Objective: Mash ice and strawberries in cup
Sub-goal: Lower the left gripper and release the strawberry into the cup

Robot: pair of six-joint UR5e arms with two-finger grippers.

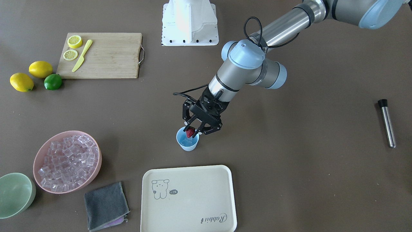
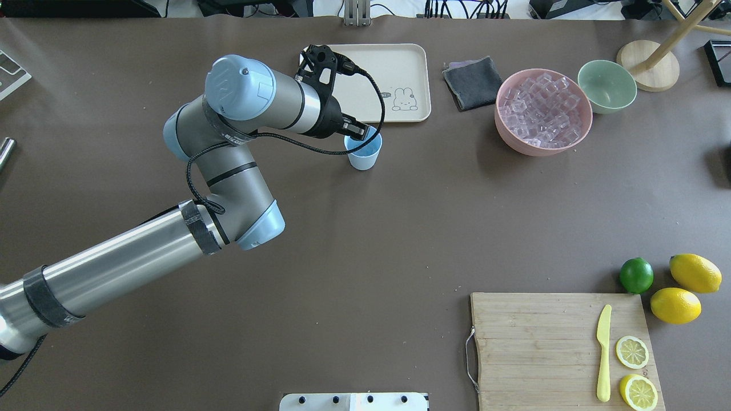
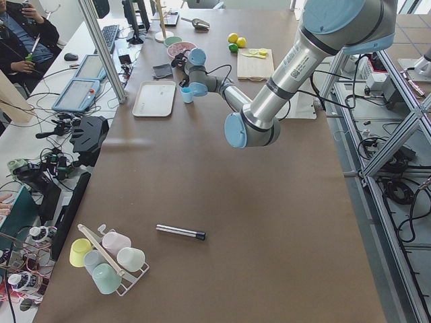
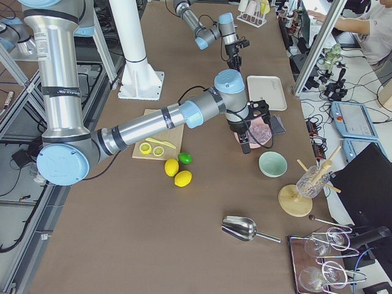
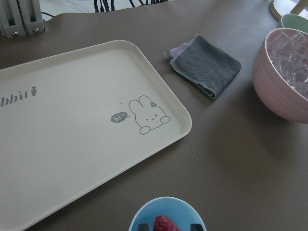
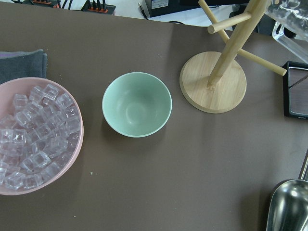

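Note:
My left gripper [image 1: 194,130] is shut on the small red strawberry [image 1: 190,132] and holds it at the mouth of the light-blue cup [image 1: 187,142]. The left wrist view shows the strawberry [image 5: 166,224] between the fingertips, just over the cup's rim [image 5: 144,211]. In the overhead view the gripper [image 2: 357,130] hides part of the cup [image 2: 364,153]. Several clear ice cubes [image 1: 67,159] fill the pink bowl [image 1: 42,151]. The cup's inside is mostly hidden. My right gripper [image 4: 245,142] shows only in the exterior right view, high up, and it is open.
A cream tray [image 1: 193,199] lies just beyond the cup, with a grey cloth [image 1: 105,205] beside it. A pale-green bowl [image 1: 16,195] stands by the pink bowl. A metal rod with a black tip [image 1: 386,122] lies far on my left. A cutting board [image 1: 106,54], lemons and a lime [image 1: 53,82] are near my right.

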